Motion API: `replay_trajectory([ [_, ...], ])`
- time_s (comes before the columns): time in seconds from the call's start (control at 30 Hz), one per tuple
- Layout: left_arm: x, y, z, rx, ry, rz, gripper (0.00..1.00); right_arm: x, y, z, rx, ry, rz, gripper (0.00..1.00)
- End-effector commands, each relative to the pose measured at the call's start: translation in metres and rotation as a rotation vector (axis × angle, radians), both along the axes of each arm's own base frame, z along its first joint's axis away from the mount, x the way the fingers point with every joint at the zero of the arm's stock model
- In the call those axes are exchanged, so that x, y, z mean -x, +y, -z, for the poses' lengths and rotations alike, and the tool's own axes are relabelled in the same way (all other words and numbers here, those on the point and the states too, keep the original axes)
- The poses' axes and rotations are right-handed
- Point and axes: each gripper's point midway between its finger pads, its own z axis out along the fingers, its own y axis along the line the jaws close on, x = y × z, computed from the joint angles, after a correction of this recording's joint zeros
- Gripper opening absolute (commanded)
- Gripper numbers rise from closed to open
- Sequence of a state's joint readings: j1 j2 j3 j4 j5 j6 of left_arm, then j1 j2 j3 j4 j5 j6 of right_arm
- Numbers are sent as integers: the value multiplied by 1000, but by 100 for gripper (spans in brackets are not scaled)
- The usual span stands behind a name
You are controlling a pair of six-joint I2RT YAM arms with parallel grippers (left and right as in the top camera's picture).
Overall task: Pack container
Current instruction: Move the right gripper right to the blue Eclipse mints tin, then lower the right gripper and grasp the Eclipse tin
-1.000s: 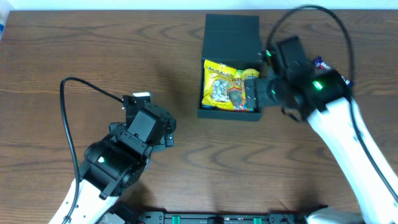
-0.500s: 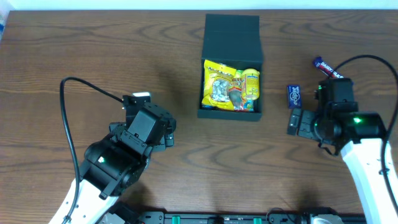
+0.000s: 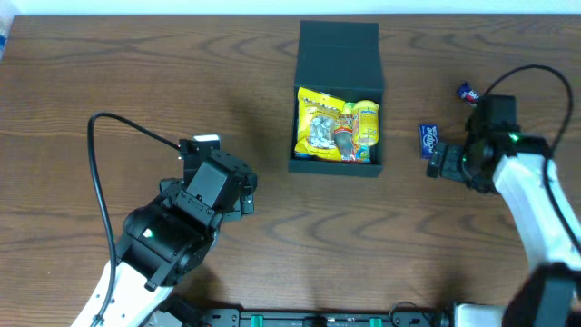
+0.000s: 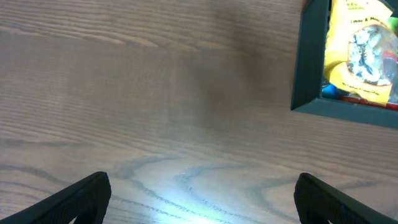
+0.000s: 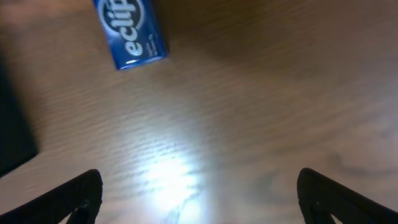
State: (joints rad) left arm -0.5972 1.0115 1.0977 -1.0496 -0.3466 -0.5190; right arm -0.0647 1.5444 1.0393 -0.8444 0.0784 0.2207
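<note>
Right gripper [image 5: 199,198], wide open and empty: shift to the gum pack [image 5: 132,31] at upper left, straddling its seemingly narrower sides.

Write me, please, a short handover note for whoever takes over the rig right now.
Left gripper: open, empty, over the table left of the container.
Right gripper: open, empty, over the table near the blue Eclipse gum pack, not touching it.
Done: the lid is folded back and yellow snack packets are inside the container.
Left: the gum pack and a small wrapper farther right lie on the table outside the container; probably pack them, then close the lid.
</note>
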Motion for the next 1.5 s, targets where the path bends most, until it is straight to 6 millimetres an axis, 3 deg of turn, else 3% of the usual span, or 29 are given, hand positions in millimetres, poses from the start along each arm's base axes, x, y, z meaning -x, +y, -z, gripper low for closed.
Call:
replay_trajectory([
  [0.0, 1, 3, 0, -16, -2, 1, 95, -18, -3, 14, 13, 18, -64, 99],
  [0.17, 1, 3, 0, -16, -2, 1, 95, -45, 10, 29, -16, -7, -204, 99],
  [0.57, 1, 3, 0, -16, -2, 1, 95, -93, 23, 25, -5, -36, -283, 99],
  [0.8, 1, 3, 0, -16, -2, 1, 95, -103, 31, 46, -7, 9, -304, 99],
  [1.13, 1, 3, 0, -16, -2, 1, 95, -104, 44, 74, -3, 71, -337, 99],
  [1.47, 1, 3, 0, -16, -2, 1, 95, -101, 42, 75, 12, 86, -332, 99],
])
